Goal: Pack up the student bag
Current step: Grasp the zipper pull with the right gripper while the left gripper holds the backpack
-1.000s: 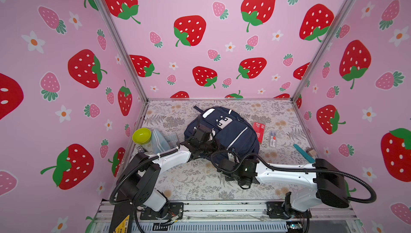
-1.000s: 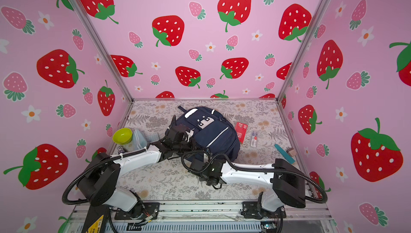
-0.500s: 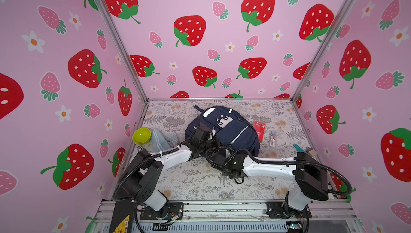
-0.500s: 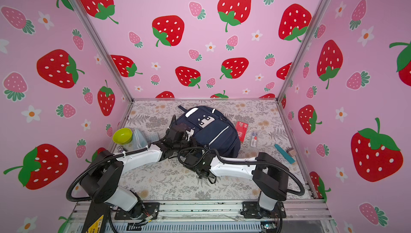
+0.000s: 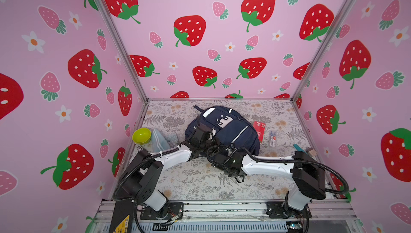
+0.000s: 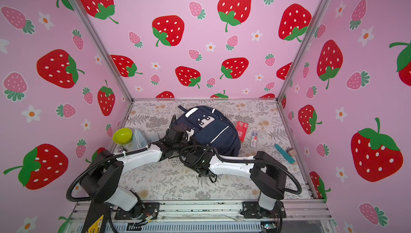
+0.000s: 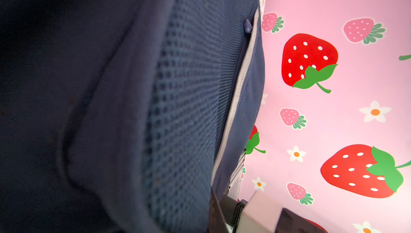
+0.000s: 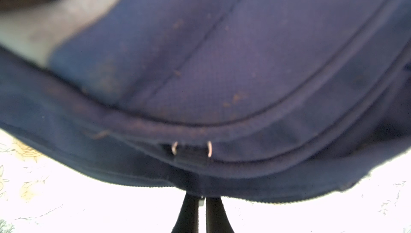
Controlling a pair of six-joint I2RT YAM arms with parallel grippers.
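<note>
- The floral table cover (image 5: 189,183) takes up the whole floor of the strawberry-walled booth.
- The student bag (image 5: 233,129) lies flat at the middle back of the table, face up, with its cartoon patch towards the rear wall.
- Both arms meet at the bag's near-left corner. Their wrists and looping cables hide that corner in both top views.
- The left gripper (image 5: 208,132) presses into the bag's left side and is closed. Its wrist view is mostly navy mesh and fabric, so I cannot tell whether it has hold of anything.
- The right gripper (image 8: 202,198) has its jaws pinched together on the bag's lower hem, with a small pale bit between the tips.
- A clear pouch (image 5: 160,140) sits left of the bag, and the left arm passes just in front of it.
- A green bowl (image 5: 141,135) touches the pouch, by the left wall.
- A red packet (image 5: 259,129) is tucked against the bag's right edge.
- A teal tool (image 6: 284,154) lies near the right wall, just behind the right elbow.
- A pen pack (image 5: 272,137) sits just right of the red packet.
- A small brown block (image 6: 291,151) sits beside the teal tool.
</note>
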